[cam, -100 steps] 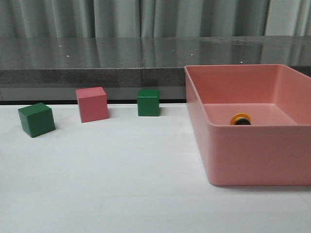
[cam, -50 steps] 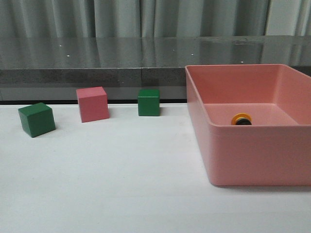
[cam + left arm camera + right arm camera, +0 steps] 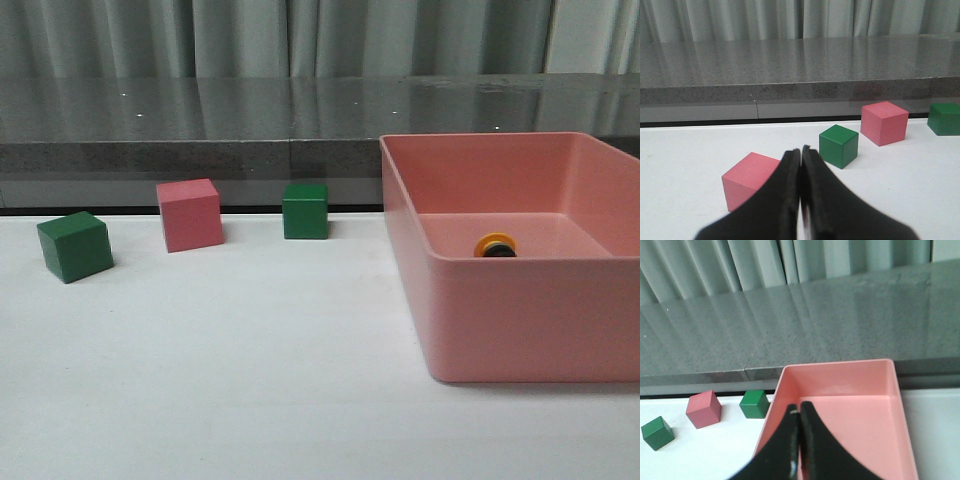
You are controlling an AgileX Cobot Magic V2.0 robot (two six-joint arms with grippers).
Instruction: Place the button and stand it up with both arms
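Note:
The button [image 3: 496, 245] lies inside the pink bin [image 3: 520, 330] on its floor. I see its yellow cap and a bit of black body; the bin's front wall hides the rest. Neither arm shows in the front view. My left gripper [image 3: 801, 151] is shut and empty, low over the white table, with a pink cube [image 3: 751, 177] just behind its fingers. My right gripper [image 3: 799, 408] is shut and empty, high over the table in front of the pink bin [image 3: 840, 371]. The button does not show in the right wrist view.
On the white table to the left of the bin stand a green cube [image 3: 75, 246], a pink cube [image 3: 190, 214] and a second green cube [image 3: 305, 210]. A grey stone ledge [image 3: 200, 130] runs along the back. The left wrist view shows one more pink cube, close to the gripper.

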